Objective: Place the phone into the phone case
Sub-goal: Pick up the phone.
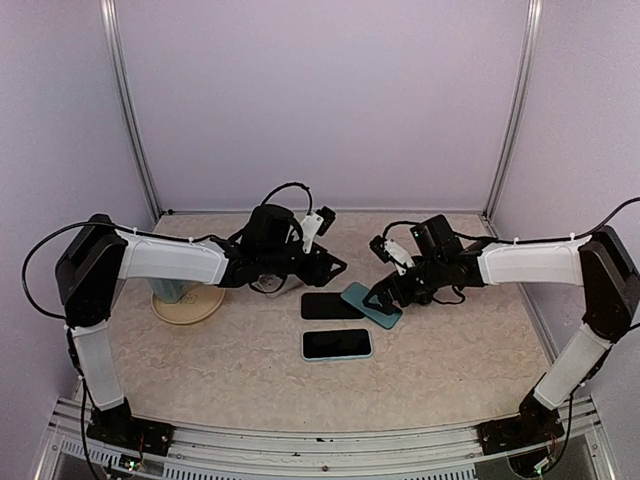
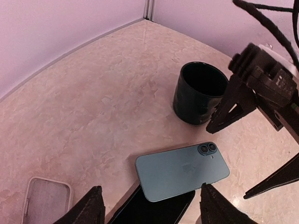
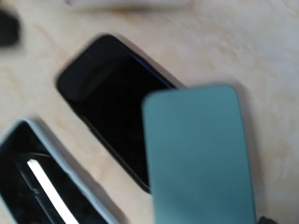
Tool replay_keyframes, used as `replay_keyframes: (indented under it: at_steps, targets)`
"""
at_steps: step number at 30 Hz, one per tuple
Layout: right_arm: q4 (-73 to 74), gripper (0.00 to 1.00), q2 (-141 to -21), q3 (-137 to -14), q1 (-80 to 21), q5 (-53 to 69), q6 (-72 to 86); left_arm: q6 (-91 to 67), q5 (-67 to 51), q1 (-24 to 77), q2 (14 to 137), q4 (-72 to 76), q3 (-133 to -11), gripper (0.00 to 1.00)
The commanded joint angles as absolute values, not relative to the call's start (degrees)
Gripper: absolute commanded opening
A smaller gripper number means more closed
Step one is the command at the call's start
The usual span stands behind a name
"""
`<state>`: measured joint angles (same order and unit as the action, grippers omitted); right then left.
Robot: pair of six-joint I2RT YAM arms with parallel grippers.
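Phone lying beneath spread pincers
Left pincer and right pincer are gaping; phone is overlapping black slab.

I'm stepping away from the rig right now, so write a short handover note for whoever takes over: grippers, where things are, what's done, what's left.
Left gripper: open, holding nothing, at the teal phone's plain end.
Right gripper: open, at the phone's camera end, not gripping.
Teal phone lies back up, one end resting on a black slab; whether that is a phone or a case, I cannot tell. A light-rimmed one lies apart, nearer the bases.
Done: nothing seated.
Left: fit the phone into its case.
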<state>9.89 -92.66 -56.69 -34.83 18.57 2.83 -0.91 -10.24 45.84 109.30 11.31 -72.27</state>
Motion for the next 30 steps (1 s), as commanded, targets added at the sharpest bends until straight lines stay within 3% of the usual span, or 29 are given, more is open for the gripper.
replay_keyframes:
  at_steps: [1, 6, 13, 30]
  targets:
    - [6.58, 1.00, -94.66, -56.27, -35.16, 13.63, -0.72, -8.80, -10.20, 44.34, 107.00, 16.52, -67.87, 0.71]
    - [9.94, 1.00, -100.48, -61.36, -35.09, 11.74, -3.26, -12.43, -11.42, 44.45, 104.17, 19.38, -64.08, 0.76]
    - [15.01, 1.00, -106.42, -68.26, -35.07, 11.77, -7.20, -14.16, -10.09, 46.39, 100.26, 20.93, -59.37, 0.99]
    - [22.69, 1.00, -113.45, -76.71, -34.98, 14.56, -10.61, -17.05, -8.58, 48.05, 90.71, 21.97, -53.09, 0.99]
